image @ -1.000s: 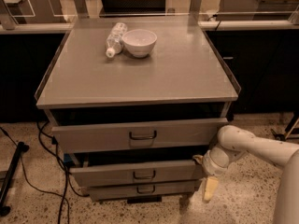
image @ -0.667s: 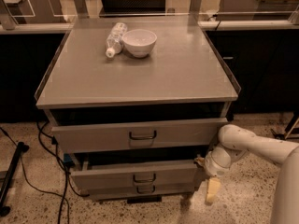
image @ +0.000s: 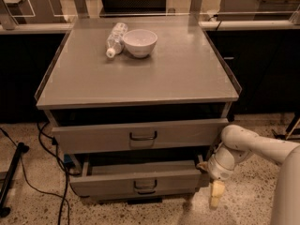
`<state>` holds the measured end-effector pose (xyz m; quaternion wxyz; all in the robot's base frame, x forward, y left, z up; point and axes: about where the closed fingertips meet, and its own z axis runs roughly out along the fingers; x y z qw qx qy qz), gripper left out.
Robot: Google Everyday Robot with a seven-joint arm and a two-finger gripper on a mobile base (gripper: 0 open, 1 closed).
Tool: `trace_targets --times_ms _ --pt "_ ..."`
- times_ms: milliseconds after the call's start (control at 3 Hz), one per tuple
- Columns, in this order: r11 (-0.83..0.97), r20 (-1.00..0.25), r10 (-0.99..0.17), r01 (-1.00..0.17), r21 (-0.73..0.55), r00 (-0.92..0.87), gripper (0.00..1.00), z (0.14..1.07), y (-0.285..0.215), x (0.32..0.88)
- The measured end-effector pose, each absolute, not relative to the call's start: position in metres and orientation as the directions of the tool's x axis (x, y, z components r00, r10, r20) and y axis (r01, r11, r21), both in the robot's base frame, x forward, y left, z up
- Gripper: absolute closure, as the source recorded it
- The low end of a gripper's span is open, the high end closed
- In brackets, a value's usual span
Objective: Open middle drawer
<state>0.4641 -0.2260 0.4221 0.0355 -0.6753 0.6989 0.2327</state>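
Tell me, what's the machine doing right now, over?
Pincer low, at right end of middle drawer. Drawer part open. Top drawer ajar above. Nothing seen blocking.

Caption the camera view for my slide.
Gripper hangs by the right end of the pulled-out middle drawer, under the open top drawer.

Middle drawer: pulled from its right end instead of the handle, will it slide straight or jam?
It looks like rigid sheet metal, so the middle drawer should not flex. It already stands partly out, so it probably slides, though an off-centre pull may skew it: the hand is at its right end, far from the handle.
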Motion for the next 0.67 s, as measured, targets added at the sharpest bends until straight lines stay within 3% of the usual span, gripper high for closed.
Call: trace_targets --times_ms 333,667 --pt "-0.013 -0.309 -0.943 -0.916 0.401 -0.121 0.00 0.4364 -0.2430 0.4362" --pt "-0.013 -0.309 -0.943 -0.916 0.401 -0.121 0.00 0.4364 -0.2430 0.4362"
